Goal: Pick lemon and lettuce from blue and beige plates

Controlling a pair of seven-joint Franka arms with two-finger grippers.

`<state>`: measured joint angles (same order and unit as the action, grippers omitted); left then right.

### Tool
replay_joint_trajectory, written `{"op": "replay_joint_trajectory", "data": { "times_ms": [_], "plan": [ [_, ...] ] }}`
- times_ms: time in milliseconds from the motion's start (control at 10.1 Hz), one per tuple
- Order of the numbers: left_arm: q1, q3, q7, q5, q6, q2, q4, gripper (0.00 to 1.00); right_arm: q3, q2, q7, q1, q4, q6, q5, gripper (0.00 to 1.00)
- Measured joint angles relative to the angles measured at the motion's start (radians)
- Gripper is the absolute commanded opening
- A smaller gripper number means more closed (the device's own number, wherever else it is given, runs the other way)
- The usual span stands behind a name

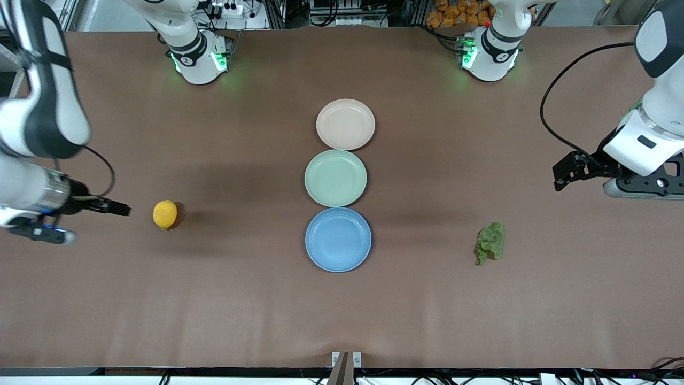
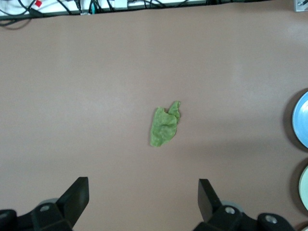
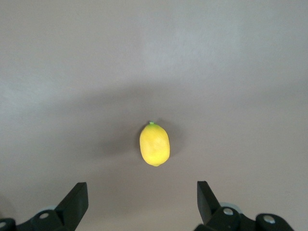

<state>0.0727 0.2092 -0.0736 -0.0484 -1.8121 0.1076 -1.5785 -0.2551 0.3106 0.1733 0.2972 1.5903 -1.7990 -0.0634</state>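
So all three plates sit in a row down the middle of the worktop [image 1: 427, 321]: beige plate [image 1: 346, 124] farthest from the front camera, mint green plate [image 1: 335, 177] in between, blue plate [image 1: 338, 239] nearest, each just beside the next. The lemon [image 1: 165, 214] lies on the bare worktop toward the right arm's end, and the lettuce [image 1: 490, 243] is crumpled on the worktop toward the left arm's end. Right gripper [image 3: 139, 202] hangs over the worktop beside the lemon, fingers spread wide, holding nothing. Left gripper [image 2: 143, 202] hangs up near the lettuce, also wide and holding nothing
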Motion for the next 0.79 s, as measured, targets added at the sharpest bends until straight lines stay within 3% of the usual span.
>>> {"op": "replay_joint_trajectory", "data": {
  "times_ms": [297,495,793],
  "plan": [
    [-0.021,-0.021,0.001,0.007,0.08,-0.023,0.0,1.0,0.0,-0.003,-0.075,-0.002,-0.152,0.167,-0.013,1.0],
    [-0.036,-0.065,0.016,0.023,0.118,-0.051,0.0,1.0,0.002,-0.039,-0.084,-0.022,-0.199,0.22,-0.02,1.0],
    [-0.05,-0.12,0.054,0.054,0.143,-0.079,-0.001,1.0,0.086,-0.129,-0.084,-0.137,-0.202,0.281,-0.021,1.0]
  ]
}}
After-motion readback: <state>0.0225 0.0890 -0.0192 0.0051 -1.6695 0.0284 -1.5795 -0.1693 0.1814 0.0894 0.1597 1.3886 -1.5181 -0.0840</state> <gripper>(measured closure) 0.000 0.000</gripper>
